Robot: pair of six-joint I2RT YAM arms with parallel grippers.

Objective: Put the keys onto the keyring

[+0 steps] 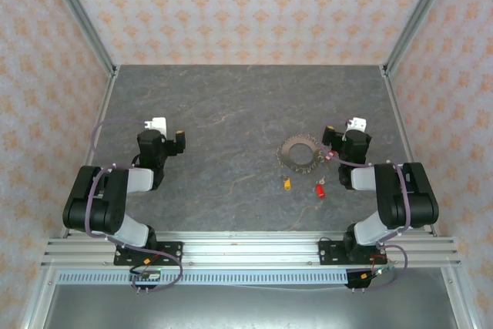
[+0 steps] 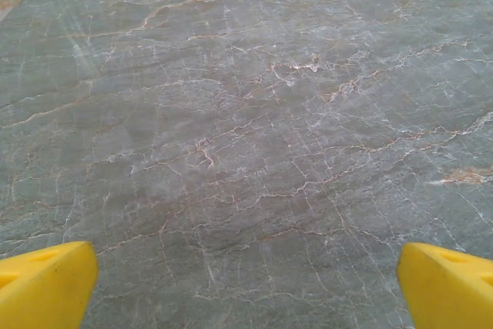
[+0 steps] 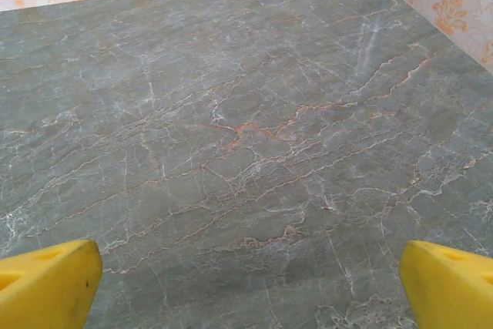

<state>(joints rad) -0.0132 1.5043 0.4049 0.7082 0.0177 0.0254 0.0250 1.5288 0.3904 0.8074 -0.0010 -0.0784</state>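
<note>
The keyring (image 1: 299, 152), a toothed silver-grey ring, lies flat on the table right of centre. A yellow-headed key (image 1: 287, 183) and a red-headed key (image 1: 318, 188) lie just in front of it. Another red key (image 1: 330, 157) rests at the ring's right edge, close beside my right gripper (image 1: 343, 133). My left gripper (image 1: 164, 135) sits far to the left of the ring. In the wrist views both the left gripper (image 2: 246, 287) and the right gripper (image 3: 250, 287) stand open, with their yellow fingertips (image 2: 46, 287) (image 3: 48, 283) wide apart over bare table.
The grey marbled table (image 1: 231, 113) is enclosed by patterned walls, with metal frame posts (image 1: 81, 13) at the back corners. An aluminium rail (image 1: 246, 252) carrying both arm bases runs along the near edge.
</note>
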